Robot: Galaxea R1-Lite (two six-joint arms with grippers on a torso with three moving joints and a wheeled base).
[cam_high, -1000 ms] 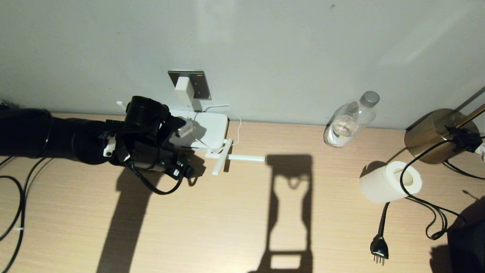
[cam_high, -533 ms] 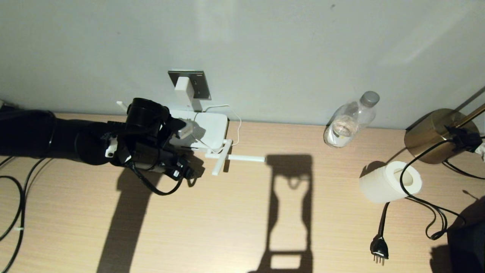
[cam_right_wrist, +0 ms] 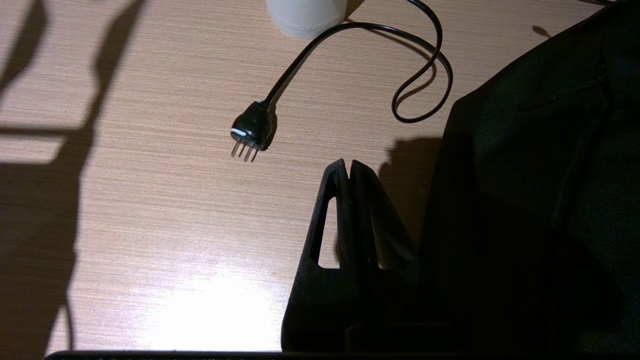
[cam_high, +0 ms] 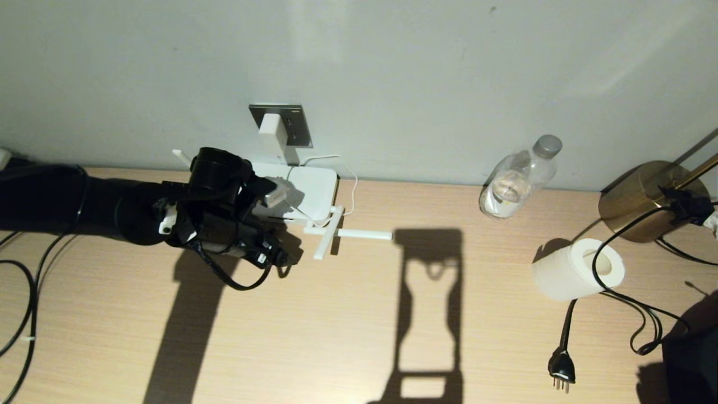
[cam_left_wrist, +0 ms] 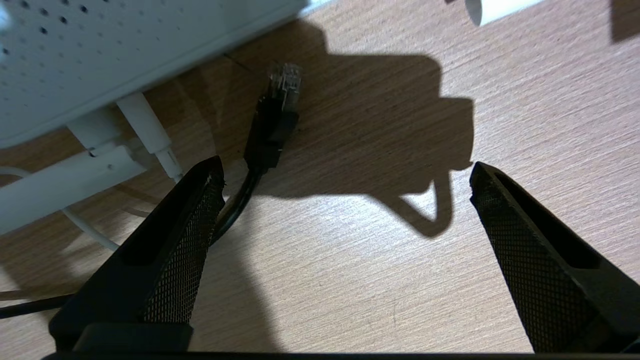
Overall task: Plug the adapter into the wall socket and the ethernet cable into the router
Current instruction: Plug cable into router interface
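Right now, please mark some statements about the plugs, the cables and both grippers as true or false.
1. The small white adapter sits in the grey metal wall socket. True.
2. The thin black ethernet cable is plugged into the flat white router. False: its clear connector lies on the wooden desk.
3. The left gripper is open and empty. True.
4. The right gripper holds the black three-pin plug. False: it is shut, apart from it.

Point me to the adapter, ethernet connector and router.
adapter [cam_high: 272, 130]: head view, middle of the white block.
ethernet connector [cam_left_wrist: 284, 82]: left wrist view, clear clip tip.
router [cam_high: 312, 191]: head view, bare top face.
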